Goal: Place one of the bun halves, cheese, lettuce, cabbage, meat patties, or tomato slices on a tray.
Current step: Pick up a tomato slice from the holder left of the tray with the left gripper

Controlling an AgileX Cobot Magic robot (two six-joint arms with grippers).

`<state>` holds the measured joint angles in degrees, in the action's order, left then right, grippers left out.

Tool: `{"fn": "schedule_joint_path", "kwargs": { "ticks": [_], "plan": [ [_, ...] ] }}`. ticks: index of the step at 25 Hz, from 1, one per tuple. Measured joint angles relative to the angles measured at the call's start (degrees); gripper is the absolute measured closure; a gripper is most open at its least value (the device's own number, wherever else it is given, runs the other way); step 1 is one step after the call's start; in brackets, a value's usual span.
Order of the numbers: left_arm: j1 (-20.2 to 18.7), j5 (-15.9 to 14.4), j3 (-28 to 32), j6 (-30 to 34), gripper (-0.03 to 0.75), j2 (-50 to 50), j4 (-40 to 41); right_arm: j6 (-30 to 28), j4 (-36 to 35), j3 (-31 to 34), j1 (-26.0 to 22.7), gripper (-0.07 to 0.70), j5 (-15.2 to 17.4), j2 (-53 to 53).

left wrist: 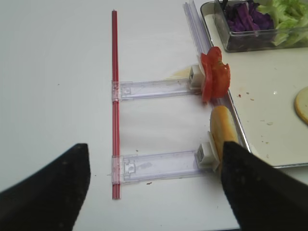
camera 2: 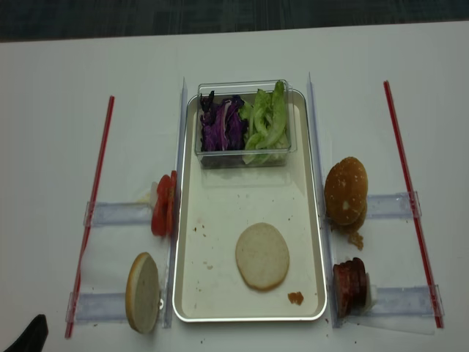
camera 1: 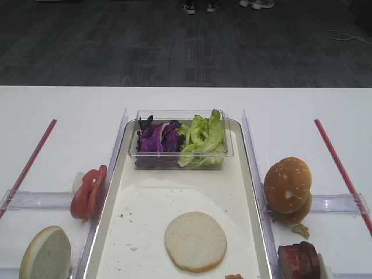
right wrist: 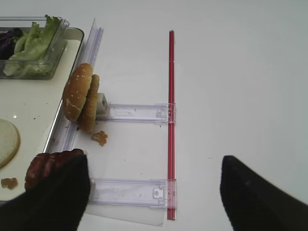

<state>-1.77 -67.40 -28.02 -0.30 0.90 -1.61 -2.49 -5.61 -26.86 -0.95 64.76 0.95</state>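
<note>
Lying flat on the tray, toward 6 o'clock, is one pale bun half; the tub with cabbage and lettuce stands at 12 o'clock. Tomato slices stand at 9 o'clock. The left end effector and right end effector hover wide open, holding nothing.

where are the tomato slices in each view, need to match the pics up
Exterior high: tomato slices left of the tray rim, upright in the rack.
Right wrist: not in view.
Left wrist: upper right of centre, against the tray edge.
Exterior high (realsense): left of the tray.
Shared landmark: clear tub of purple cabbage and lettuce.
</note>
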Motion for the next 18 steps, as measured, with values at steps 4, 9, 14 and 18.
{"fn": "schedule_joint_path", "kwargs": {
  "ticks": [4, 9, 14, 18],
  "plan": [
    [0.0, 0.0, 0.0, 0.0, 0.192, 0.0, 0.0, 0.0, 0.0, 0.0, 0.0, 0.063, 0.0, 0.0],
    [0.0, 0.0, 0.0, 0.0, 0.192, 0.0, 0.0, -0.1, 0.0, 0.0, 0.0, 0.063, 0.0, 0.0],
    [0.0, 0.0, 0.0, 0.0, 0.192, 0.0, 0.0, -0.1, 0.0, 0.0, 0.0, 0.063, 0.0, 0.0],
    [0.0, 0.0, 0.0, 0.0, 0.192, 0.0, 0.0, -0.1, 0.0, 0.0, 0.0, 0.063, 0.0, 0.0]
  ]
}}
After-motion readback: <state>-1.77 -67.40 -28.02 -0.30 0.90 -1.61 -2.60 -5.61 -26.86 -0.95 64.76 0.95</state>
